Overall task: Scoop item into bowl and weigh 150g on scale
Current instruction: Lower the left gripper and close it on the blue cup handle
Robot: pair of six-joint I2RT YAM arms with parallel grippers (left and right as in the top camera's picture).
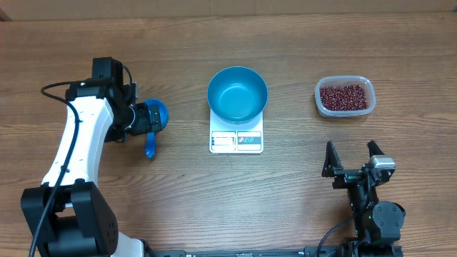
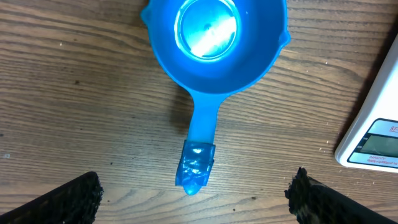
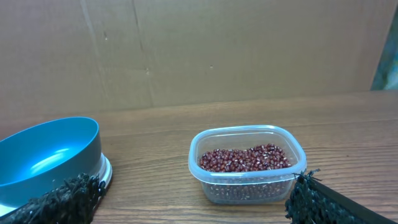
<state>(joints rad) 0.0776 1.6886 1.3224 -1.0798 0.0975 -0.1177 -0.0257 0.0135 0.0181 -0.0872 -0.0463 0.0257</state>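
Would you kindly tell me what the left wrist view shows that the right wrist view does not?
Only the left wrist: the empty scoop lying on the table, and the display of the scale. Only the right wrist: the beans in their tub, the bowl, a cardboard wall behind. Both: the wooden table and part of the scale.

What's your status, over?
Left fingers open over scoop. Right fingers open, empty. Bowl empty on scale; beans in tub. Nothing blocking.
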